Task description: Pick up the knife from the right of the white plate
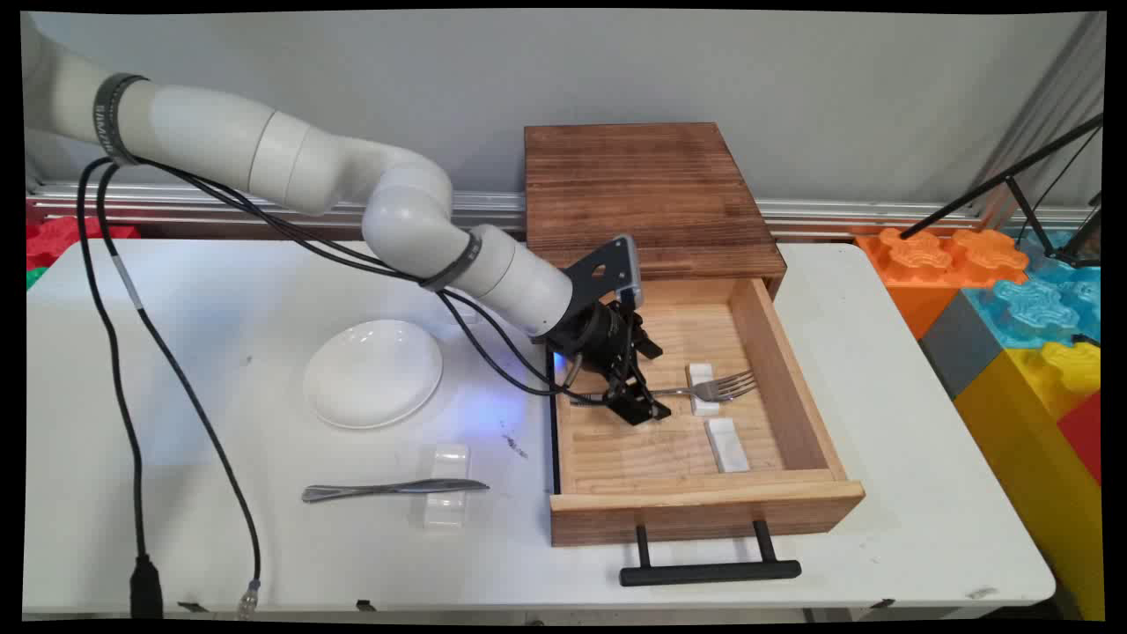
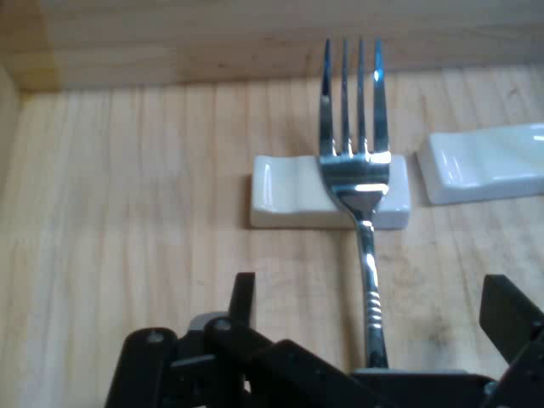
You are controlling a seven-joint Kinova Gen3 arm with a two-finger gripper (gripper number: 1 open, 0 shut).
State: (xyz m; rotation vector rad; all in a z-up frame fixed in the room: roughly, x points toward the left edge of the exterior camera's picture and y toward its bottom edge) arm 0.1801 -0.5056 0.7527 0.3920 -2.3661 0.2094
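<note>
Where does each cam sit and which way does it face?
Main view: fixed above the table's near side, looking down across it to the wall; shows the arm and gripper in the open drawer.
Hand view: on the hand, looking along the open gripper at the drawer floor; linkage and fingers show.
Shared: fork on a white rest, second rest.

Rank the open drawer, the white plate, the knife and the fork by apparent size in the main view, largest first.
1. Open drawer, by far the largest.
2. White plate.
3. Knife and fork: similar slim shapes; the gripper covers part of the fork's handle, so I won't rank them.
</note>
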